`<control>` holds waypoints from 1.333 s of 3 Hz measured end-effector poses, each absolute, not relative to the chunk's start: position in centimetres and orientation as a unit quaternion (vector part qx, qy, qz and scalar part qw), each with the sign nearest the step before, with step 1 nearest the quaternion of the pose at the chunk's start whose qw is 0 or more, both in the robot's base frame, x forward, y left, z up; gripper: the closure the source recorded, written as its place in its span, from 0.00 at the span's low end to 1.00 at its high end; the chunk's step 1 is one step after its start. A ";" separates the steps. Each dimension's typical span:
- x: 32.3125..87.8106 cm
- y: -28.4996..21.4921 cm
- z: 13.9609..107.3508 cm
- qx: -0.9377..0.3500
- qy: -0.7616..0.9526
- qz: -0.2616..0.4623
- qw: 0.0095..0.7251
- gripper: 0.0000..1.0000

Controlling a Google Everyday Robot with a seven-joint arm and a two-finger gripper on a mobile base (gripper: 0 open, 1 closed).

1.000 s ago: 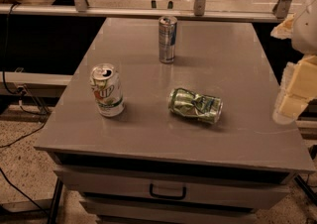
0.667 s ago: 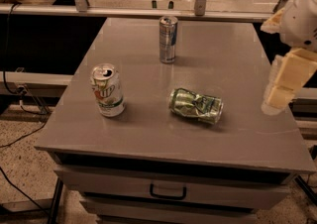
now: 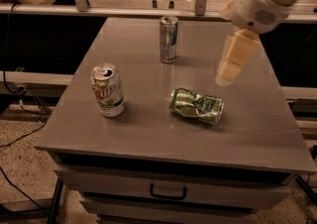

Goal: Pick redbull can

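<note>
The redbull can [image 3: 168, 39], tall, slim, silver and blue, stands upright at the back middle of the grey table [image 3: 143, 136]. My gripper [image 3: 224, 77] hangs from the white arm at the upper right. It is above the table's right half, to the right of and nearer than the redbull can, and well apart from it. It holds nothing that I can see.
A wider white-green soda can [image 3: 108, 90] stands upright at the left front. A crushed green can [image 3: 196, 105] lies on its side in the middle, just below and left of the gripper. A drawer with a handle [image 3: 167, 192] sits under the tabletop. A railing runs behind the table.
The arm and gripper have moved left from the table's right edge to over its right half, closer to the cans. The cans have not moved.
</note>
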State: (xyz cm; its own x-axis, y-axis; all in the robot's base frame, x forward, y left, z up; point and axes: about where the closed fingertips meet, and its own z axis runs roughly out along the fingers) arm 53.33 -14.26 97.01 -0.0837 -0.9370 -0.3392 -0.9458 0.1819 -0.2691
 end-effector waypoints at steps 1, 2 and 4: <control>58.5 -11.9 96.5 -0.642 0.725 0.019 0.251 0.00; 64.5 -10.8 96.5 -0.627 0.725 0.034 0.283 0.00; 70.0 -7.8 95.7 -0.612 0.722 0.071 0.315 0.00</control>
State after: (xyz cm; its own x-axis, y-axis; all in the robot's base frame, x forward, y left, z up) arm 69.96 -7.78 95.70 -0.0533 -0.8387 -0.5420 -0.9280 0.2420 -0.2832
